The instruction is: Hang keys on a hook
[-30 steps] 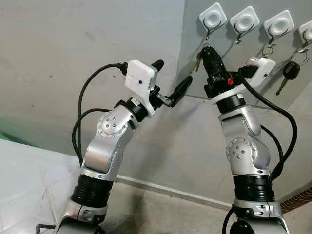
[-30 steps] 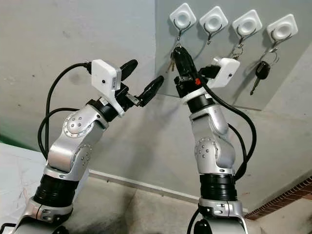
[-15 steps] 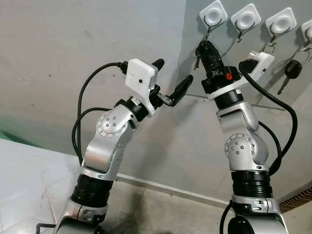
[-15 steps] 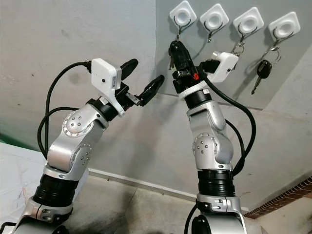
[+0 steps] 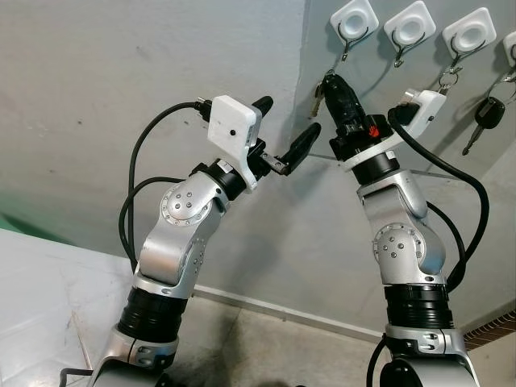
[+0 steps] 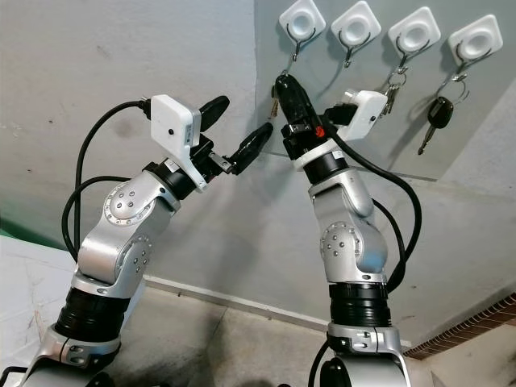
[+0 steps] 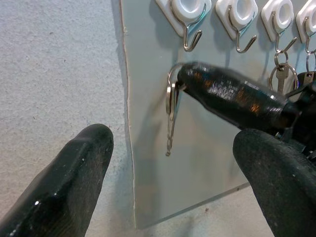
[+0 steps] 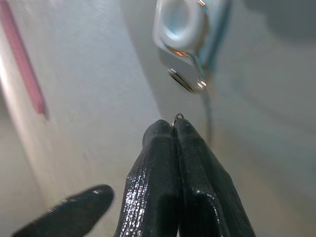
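The right pincer [image 5: 329, 79] has slid a bit to the left since a moment ago, so it now sits just under and left of the first hook. The left arm has not moved.

In the middle left of the frame, the left pincer [image 5: 284, 131] is up by the wall with its two fingers spread wide and nothing between them. It seems to be waiting there, with its camera looking at the work.

Just right of it, near the top middle, the right pincer is clamped tight on the keys [image 7: 171, 111]. It pinches the ring [image 7: 173, 74], so the keys hang straight down beside the edge of the grey board [image 7: 207, 158]. I think holding the ring this way leaves the loop free to slip over the hook.

The first hook [image 5: 348, 42] is bare and the ring is near it, not touching. The next hook [image 5: 401, 50] to the right looks bare too. Farther right, a third hook [image 5: 453, 58] holds a small ring, and a black car key [image 5: 482, 114] hangs at the right edge of the frame.

The black fingers cover part of the ring. The fourth hook is cut off by the frame edge.
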### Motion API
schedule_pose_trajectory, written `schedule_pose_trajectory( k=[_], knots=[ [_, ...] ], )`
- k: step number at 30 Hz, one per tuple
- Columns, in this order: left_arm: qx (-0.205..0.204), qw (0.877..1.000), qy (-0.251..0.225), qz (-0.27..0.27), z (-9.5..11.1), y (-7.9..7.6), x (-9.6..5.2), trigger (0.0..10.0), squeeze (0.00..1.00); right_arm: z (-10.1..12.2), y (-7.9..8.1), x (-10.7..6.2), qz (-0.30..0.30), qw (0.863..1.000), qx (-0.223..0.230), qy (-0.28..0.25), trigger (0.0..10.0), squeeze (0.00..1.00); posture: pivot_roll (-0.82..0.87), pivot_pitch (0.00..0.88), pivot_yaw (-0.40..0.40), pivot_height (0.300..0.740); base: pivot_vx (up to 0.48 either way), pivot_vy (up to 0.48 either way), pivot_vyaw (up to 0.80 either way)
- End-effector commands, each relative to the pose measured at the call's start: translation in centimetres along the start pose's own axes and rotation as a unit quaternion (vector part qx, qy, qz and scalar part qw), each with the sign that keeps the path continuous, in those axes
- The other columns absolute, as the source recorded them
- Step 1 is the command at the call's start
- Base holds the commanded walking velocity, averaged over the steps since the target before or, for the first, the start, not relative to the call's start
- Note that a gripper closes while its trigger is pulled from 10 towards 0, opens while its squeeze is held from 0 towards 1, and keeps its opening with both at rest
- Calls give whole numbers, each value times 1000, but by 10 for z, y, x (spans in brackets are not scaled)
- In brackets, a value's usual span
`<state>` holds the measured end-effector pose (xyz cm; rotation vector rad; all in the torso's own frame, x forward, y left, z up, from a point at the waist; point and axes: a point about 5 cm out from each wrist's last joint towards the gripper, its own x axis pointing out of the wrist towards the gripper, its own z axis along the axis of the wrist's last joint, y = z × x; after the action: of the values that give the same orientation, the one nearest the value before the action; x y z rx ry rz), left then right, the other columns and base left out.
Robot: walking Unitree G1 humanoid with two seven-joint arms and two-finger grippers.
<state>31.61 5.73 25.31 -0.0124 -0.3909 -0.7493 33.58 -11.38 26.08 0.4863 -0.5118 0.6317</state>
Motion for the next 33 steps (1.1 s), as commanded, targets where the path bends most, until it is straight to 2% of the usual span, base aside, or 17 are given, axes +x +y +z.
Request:
schedule_pose_trajectory(
  k=[1, 12, 26, 33],
  knots=[
    [10, 1000, -11, -10, 8, -3, 2, 10000, 0, 5, 7, 2, 23, 1000, 3, -11, 10000, 0, 150, 97, 30, 740, 0, 0, 0],
    [9, 1000, -10, -9, 8, -3, 2, 10000, 0, 18, 6, 5, 19, 998, 20, -48, 10000, 0, 153, 98, 29, 740, 0, 0, 0],
    [9, 1000, -11, -9, 8, -3, 2, 10000, 0, 22, 8, 5, 26, 998, 18, -55, 10000, 0, 151, 98, 31, 740, 0, 0, 0],
    [8, 1000, -11, -9, 8, -3, 2, 10000, 0, 24, 14, 5, 44, 997, 15, -56, 10000, 0, 151, 100, 30, 740, 0, 0, 0]
  ],
)
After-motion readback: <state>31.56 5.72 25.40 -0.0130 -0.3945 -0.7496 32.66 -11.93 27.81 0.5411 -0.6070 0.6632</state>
